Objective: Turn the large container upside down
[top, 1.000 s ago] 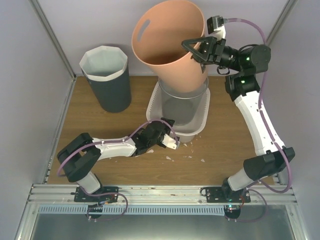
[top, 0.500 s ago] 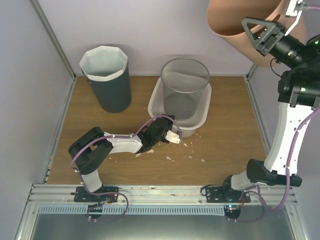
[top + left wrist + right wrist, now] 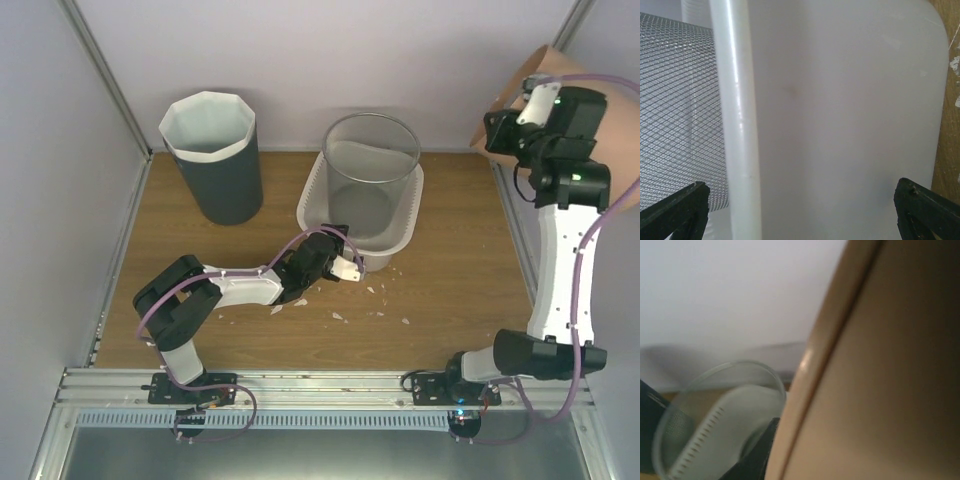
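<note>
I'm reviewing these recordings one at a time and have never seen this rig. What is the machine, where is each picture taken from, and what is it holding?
The machine is two robot arms bolted at the near edge of a wooden table, each ending in a two-finger gripper. The wide picture comes from a fixed camera above and behind the arms. The other two come from small cameras on the wrists.

On the table stand a dark bin with a white liner and a white basin with a mesh bin standing in it. Small pale scraps lie in front of the basin.

The right gripper is raised high at the right and holds the large peach container, which fills most of its wrist view. The left gripper is open, and the basin's rim lies between its fingers.
</note>
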Controlling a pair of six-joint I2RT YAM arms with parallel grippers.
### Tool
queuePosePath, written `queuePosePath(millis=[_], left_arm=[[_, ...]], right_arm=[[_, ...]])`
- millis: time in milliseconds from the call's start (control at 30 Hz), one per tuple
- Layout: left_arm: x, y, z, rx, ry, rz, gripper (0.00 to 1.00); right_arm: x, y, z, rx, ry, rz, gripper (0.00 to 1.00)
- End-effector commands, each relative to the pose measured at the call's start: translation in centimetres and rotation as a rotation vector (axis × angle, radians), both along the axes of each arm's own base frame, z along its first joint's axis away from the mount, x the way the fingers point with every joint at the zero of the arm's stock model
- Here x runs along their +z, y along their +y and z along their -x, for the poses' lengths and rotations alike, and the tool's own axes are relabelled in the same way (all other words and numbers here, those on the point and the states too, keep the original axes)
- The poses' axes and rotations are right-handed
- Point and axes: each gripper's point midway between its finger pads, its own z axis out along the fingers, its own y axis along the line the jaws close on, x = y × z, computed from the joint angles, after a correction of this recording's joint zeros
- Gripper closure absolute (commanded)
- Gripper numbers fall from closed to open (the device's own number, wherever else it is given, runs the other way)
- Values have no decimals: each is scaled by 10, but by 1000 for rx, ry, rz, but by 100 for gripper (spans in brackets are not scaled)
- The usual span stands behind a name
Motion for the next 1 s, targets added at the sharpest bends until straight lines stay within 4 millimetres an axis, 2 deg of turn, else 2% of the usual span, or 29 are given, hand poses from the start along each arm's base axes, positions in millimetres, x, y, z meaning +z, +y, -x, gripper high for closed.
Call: queuePosePath(millis=[0, 200, 233, 433, 600, 667, 833, 967], left_arm=[[32, 0, -18, 62, -71, 102, 1], [31, -1, -20, 68, -62, 116, 1], [30, -1, -19, 67, -61, 116, 1], [28, 3, -20, 74, -61, 130, 1], [26, 10, -27, 106, -65, 147, 1], [28, 14, -29, 121, -64, 161, 1], [40, 21, -32, 153, -53, 200, 1], [46, 26, -32, 164, -48, 224, 1]], right_arm=[[-55, -40, -4, -211, 145, 285, 99], [-146, -43, -12, -271, 391, 487, 99], [-157, -34, -13, -256, 408, 512, 99], [-213, -32, -13, -285, 533, 629, 99], [-252, -32, -12, -310, 597, 690, 99], [-267, -33, -12, -320, 615, 697, 99], [-318, -39, -10, -338, 735, 734, 99], [-345, -38, -15, -346, 779, 748, 99]])
